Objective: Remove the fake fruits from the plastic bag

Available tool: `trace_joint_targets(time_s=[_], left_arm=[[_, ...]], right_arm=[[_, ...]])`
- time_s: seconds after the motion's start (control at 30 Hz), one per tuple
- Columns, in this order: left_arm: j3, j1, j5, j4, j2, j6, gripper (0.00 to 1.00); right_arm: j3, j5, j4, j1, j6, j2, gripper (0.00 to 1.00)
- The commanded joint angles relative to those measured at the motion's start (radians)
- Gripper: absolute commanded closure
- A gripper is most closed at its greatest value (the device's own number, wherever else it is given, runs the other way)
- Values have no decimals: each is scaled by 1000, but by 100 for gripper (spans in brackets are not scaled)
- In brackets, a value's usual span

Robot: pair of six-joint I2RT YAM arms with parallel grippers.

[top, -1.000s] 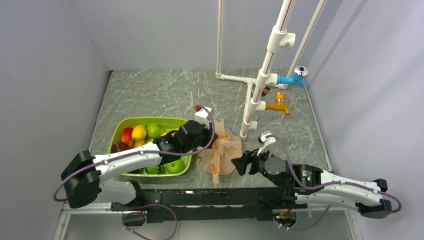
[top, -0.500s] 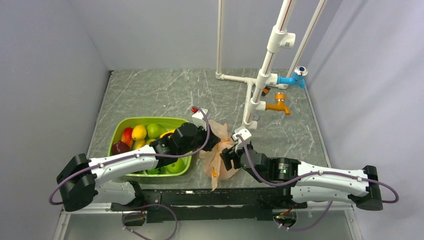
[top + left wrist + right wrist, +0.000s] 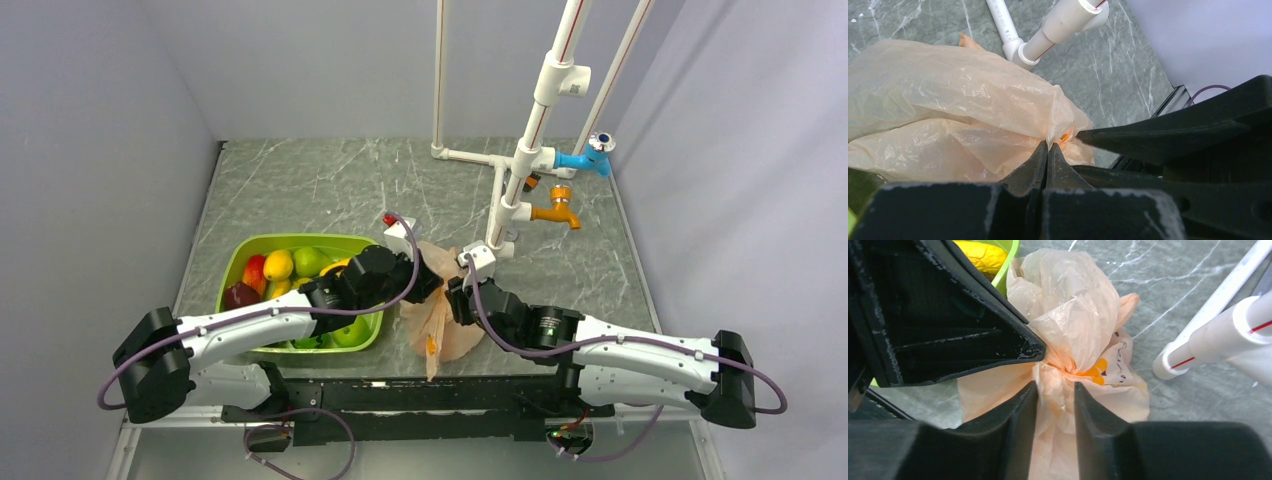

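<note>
The peach-orange plastic bag (image 3: pixel 443 322) lies crumpled on the table just right of the green tub. It fills the left wrist view (image 3: pixel 958 110) and the right wrist view (image 3: pixel 1073 325). My left gripper (image 3: pixel 432 282) is shut on a gathered fold at the bag's top (image 3: pixel 1048 146). My right gripper (image 3: pixel 456 297) is right beside it, its jaws apart, straddling the bunched plastic just below that fold (image 3: pixel 1055 390). No fake fruits show through the bag. Small orange printed marks (image 3: pixel 1095 371) show on it.
The green tub (image 3: pixel 240 262) holds red, yellow and green fruits, and a yellow one (image 3: pixel 983 255) shows in the right wrist view. A white pipe stand (image 3: pixel 500 215) with a blue tap (image 3: pixel 585 158) and an orange tap (image 3: pixel 555 212) rises just behind the bag.
My right arm has shifted slightly left and forward at the bag, ending beside my left gripper. My left gripper has kept its hold on the bag.
</note>
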Motion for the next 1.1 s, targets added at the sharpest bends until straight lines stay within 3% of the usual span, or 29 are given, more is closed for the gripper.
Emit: trace_joint_targets(time_s=[0.0,0.27,0.53,0.73,0.9,1.07], left_arm=[[28,-10,-14,12,-46,-12,100],[19,-9,-133,-58,-112,-20,100],[-29,-9,-299,-177,-174,-72,100],[-56,-8,-265,-157,-193,-57,100],[-15,-8,-208,-163,-152,-30,100],[-3,-8,-172,-142,-125,-39,100]], right_arm=[[-25,19,29,-18,51,-23,73],[-104,-5,-32,-58,181,-142,100],[-188,63,-166,-59,337,-386,100],[-226,14,-145,-59,280,-505,100],[-127,-52,-164,-59,176,-401,89],[-15,-115,-148,-60,49,-315,48]])
